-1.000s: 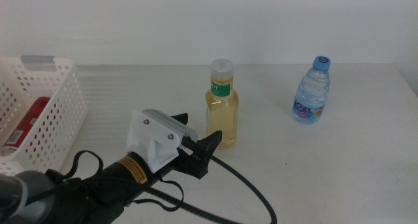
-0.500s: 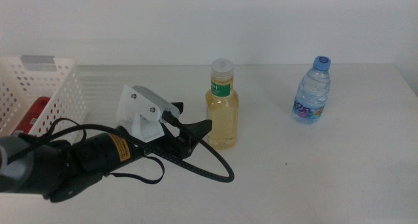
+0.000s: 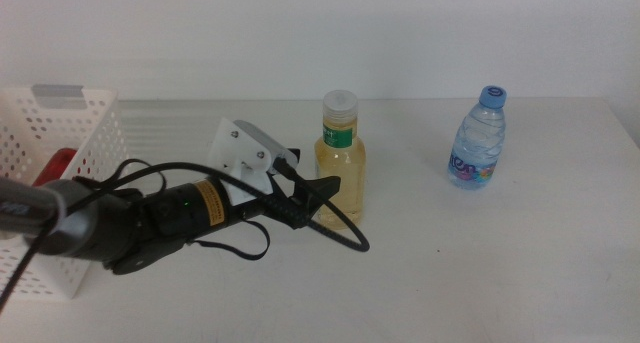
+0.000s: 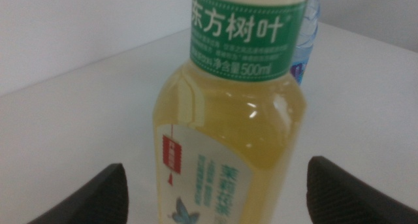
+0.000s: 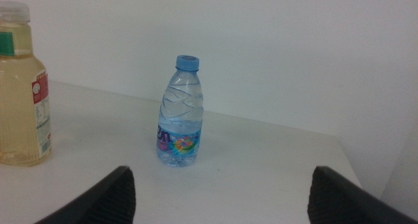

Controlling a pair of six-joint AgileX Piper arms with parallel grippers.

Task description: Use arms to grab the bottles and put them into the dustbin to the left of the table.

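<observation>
Tabletop, pale and matte, spreads under everything, running out ahead of the left gripper and off to both its sides. Behind that gripper, past the length of its arm, the white perforated dustbin stands at the table's left end, and a red soda can shows through its holes, lying inside.

The left arm reaches in low from the left, a black cable looping off it through the air over and in front of the gripper. Its dark jaws are spread wide, and the bottle of yellow liquid stands upright right at their tips; in the left wrist view the bottle fills the gap between the two jaw tips, which sit apart from its sides without touching. Its green label band and white cap rise above the gripper's level.

Well beyond the yellow bottle, on the far side from the left gripper, the small water bottle with a blue cap stands upright and alone.

The right gripper is out of the middle view; from its wrist camera its jaws stand wide apart with nothing between them, the water bottle ahead of it at some distance and the yellow bottle farther off to one side.
</observation>
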